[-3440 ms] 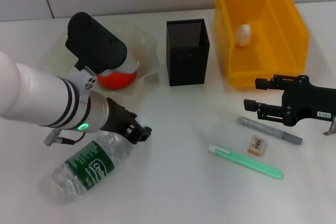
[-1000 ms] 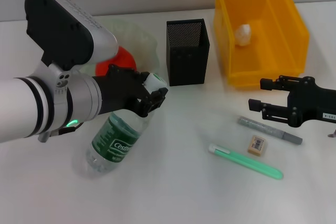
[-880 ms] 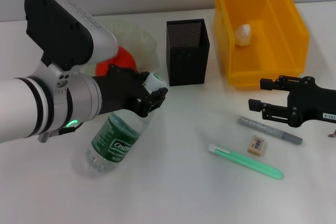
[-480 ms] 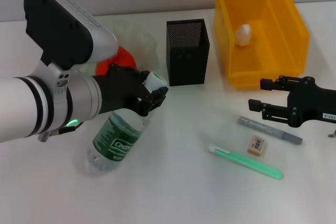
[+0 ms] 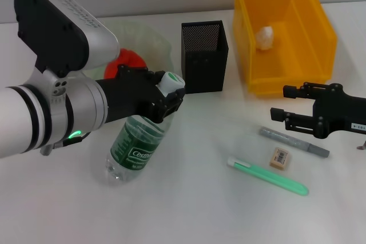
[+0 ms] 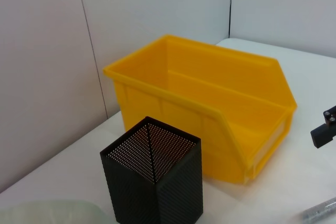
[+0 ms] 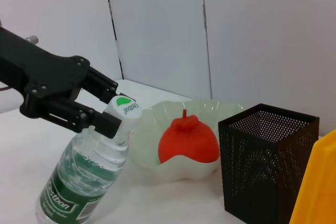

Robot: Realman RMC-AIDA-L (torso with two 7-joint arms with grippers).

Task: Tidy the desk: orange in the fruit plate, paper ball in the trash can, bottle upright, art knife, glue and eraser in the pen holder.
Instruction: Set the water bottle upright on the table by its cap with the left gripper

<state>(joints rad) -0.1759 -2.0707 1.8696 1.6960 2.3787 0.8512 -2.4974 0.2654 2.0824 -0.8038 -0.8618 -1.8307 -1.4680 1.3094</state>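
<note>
The left hand (image 5: 166, 98) is clamping the neck of the small clear plastic water bottle with the green label (image 5: 137, 147), whose base is resting on the white surface (image 5: 189, 210) while its long axis is leaning, cap tipped up toward the black mesh square pen holder (image 5: 204, 56). Farther right, the right hand (image 5: 286, 110) is hovering open near the bright yellow rectangular trash can (image 5: 320, 32).
</note>
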